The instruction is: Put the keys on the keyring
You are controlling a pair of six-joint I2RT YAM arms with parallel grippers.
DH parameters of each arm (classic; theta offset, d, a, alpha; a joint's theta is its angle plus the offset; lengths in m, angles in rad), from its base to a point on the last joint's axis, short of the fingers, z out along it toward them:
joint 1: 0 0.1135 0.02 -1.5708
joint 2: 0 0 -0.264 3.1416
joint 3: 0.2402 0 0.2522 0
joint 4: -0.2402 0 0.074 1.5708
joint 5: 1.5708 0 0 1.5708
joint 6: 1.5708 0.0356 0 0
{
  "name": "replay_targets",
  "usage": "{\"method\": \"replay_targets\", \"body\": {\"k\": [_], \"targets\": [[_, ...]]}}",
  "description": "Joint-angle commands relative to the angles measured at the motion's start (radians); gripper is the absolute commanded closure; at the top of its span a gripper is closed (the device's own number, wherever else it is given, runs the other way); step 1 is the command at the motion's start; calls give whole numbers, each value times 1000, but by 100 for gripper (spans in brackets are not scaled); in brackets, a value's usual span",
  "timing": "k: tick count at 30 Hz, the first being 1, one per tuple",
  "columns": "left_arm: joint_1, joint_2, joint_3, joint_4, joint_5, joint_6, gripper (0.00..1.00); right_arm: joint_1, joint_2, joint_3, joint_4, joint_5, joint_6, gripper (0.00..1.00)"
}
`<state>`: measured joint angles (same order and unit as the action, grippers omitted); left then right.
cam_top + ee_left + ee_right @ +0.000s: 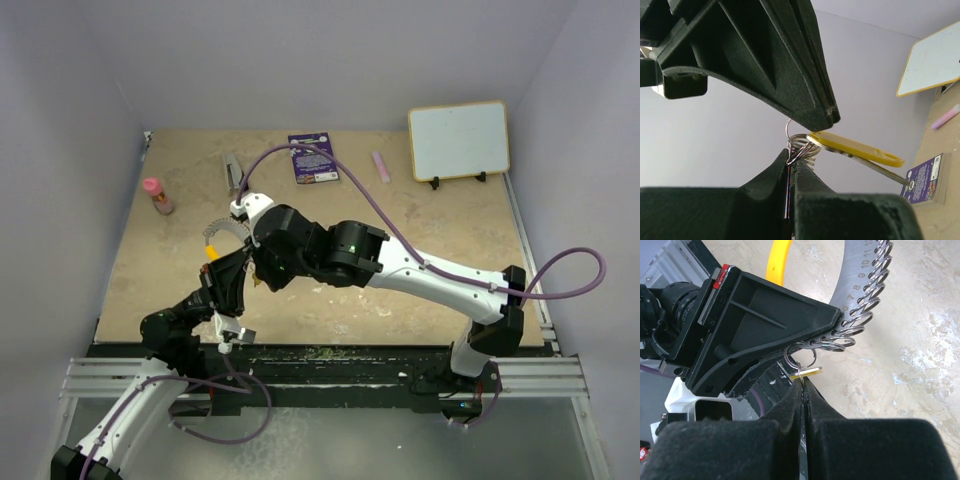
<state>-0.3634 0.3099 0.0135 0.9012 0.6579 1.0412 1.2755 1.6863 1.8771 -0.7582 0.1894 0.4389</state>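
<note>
In the left wrist view my left gripper [791,156] is shut on the flat grey arc of the keyring, beside its thin silver wire loops. A key [855,150] with a flat yellow head and silver blade hangs from that cluster of loops. The black fingertip [832,114] of my right gripper sits just above it. In the right wrist view my right gripper [802,381] is shut on the key [807,371], seen edge-on at a small ring. The keyring [860,295] shows as a grey numbered arc edged with several wire loops. Both grippers meet above the table's left half, over the keyring [225,228].
On the table lie a grey-and-black tool [233,172], a purple card pack [313,158], a pink stick [381,166] and a pink-capped bottle [157,195]. A whiteboard [458,140] stands at the back right. Lilac walls close in three sides.
</note>
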Motion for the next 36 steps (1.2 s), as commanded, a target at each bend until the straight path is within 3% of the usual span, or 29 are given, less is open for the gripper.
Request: {"method": "replay_targets", "body": {"k": [1,17,36], "targets": [[-6,9,-55,69,12,13,98,2,9,-8,28,-6,12,100],[-7,10,-59,76,46,8,97,2,-13,-13,23,12,17,100],[-7,23,-58,89,-14,54,98,13,-4,-36,87,-10,82,100]]}}
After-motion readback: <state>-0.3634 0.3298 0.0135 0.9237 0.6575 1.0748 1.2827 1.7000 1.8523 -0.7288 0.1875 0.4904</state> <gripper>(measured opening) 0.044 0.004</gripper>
